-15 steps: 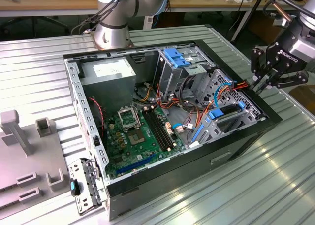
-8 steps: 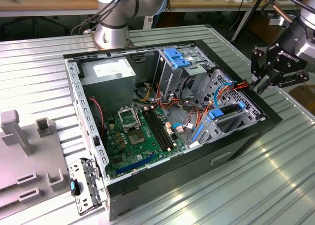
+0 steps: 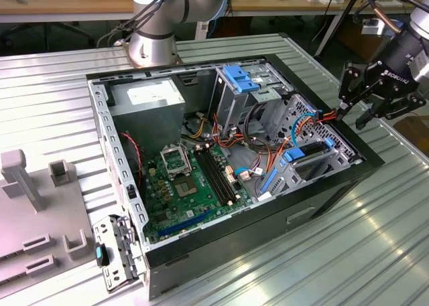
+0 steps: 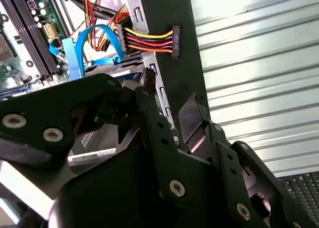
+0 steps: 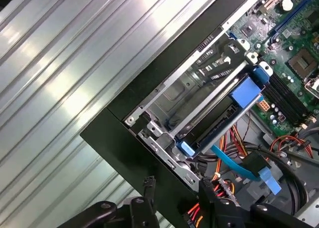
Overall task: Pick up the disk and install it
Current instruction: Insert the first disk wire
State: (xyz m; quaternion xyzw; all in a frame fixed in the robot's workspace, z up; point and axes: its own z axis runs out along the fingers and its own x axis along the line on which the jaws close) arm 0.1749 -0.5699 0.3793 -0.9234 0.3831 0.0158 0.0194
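Blue-railed, the disk (image 3: 310, 150) lay in the drive cage (image 3: 315, 171) right of centre in the exterior view — the gripper (image 3: 352, 118) hung just beside it over the case wall (image 3: 362, 152), part open and empty, so seating it likely wanted a square push clear of the power cable (image 3: 322, 117).

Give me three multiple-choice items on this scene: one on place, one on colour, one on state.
1. Where is the claw? A over the motherboard; B by the case wall at the exterior view's right; C over the grey fixtures.
2. The caddy atop the drive cage is: A red; B blue; C green.
3. The claw is: A open, empty; B shut on a cable; C shut on a screwdriver.
B: it hangs at that wall. B: its plastic is bright blue. A: its jaws stand apart, nothing between.
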